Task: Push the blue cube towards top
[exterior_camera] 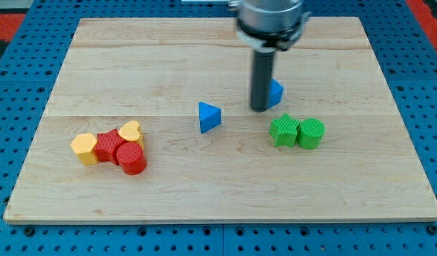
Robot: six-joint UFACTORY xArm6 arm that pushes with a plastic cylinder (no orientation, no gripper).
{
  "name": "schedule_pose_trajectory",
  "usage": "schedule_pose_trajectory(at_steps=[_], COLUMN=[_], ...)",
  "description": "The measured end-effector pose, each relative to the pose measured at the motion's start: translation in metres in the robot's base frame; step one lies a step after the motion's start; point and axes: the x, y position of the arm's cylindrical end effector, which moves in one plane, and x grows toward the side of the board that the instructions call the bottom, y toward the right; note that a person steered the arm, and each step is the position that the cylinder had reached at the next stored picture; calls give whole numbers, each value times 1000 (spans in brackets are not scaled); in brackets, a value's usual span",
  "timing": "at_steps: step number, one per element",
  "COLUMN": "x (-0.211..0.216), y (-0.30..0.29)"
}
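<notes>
The blue cube (277, 92) lies on the counter (169, 57) a little right of its middle, nearer the top edge than the bottom edge and well clear of all four corners. Only its right part shows, as a small bright blue piece with a pointed outline toward the view's right; the rest is hidden behind the dark rod, so its full shape cannot be made out. My tip (261, 109) stands just at its lower left, seemingly touching it.

Bare wooden board (169, 50) is lying open at twelve o'clock of the blue cube (277, 92). At six o'clock, the green star (283, 131) and green cylinder (311, 133) are blocking.
</notes>
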Motion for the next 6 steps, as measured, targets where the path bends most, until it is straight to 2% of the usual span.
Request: schedule_pose_trajectory(at_steps=[2, 3, 5, 6], x=[-65, -65, -70, -65], y=[13, 23, -39, -39])
